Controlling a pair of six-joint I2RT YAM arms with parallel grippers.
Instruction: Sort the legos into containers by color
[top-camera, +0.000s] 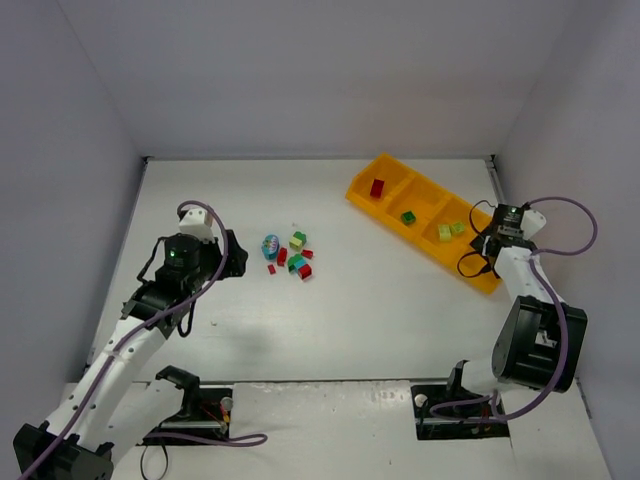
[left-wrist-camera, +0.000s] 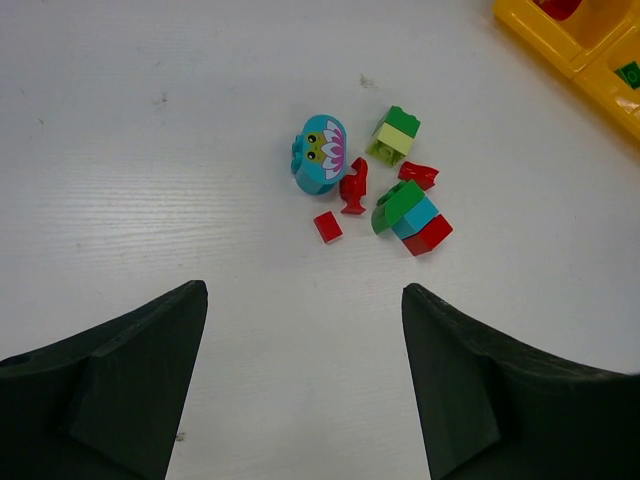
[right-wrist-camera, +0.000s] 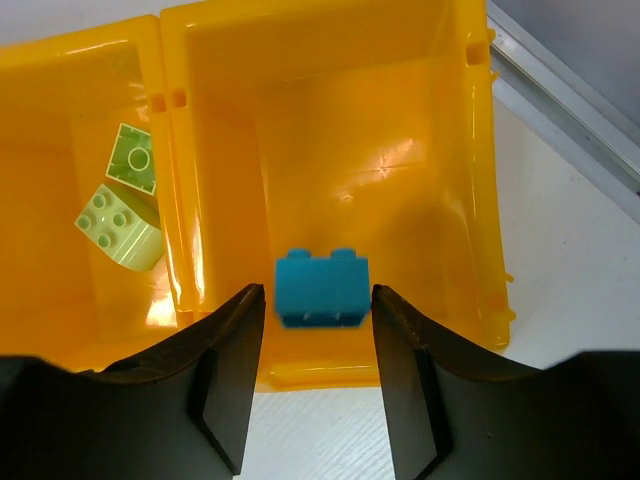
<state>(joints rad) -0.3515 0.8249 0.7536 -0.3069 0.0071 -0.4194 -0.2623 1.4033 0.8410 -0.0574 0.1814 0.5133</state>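
Observation:
The loose legos (top-camera: 293, 255) lie mid-table: a teal round piece (left-wrist-camera: 320, 153), a green and yellow-green brick (left-wrist-camera: 396, 135), a green-teal-red stack (left-wrist-camera: 412, 215) and small red bits (left-wrist-camera: 353, 187). My left gripper (left-wrist-camera: 305, 330) is open and empty, just left of the pile. The orange-yellow tray (top-camera: 352, 190) holds a red brick (top-camera: 377, 187), a green brick (top-camera: 408, 217) and two yellow-green bricks (right-wrist-camera: 118, 225). My right gripper (right-wrist-camera: 318, 330) is open over the last compartment. A teal brick (right-wrist-camera: 321, 288) sits blurred between its tips, with a small gap at the left finger.
The tray runs diagonally toward the right wall, and a metal rail (right-wrist-camera: 560, 90) edges the table just beyond it. White walls close in the table on three sides. The arm bases and cables sit at the near edge.

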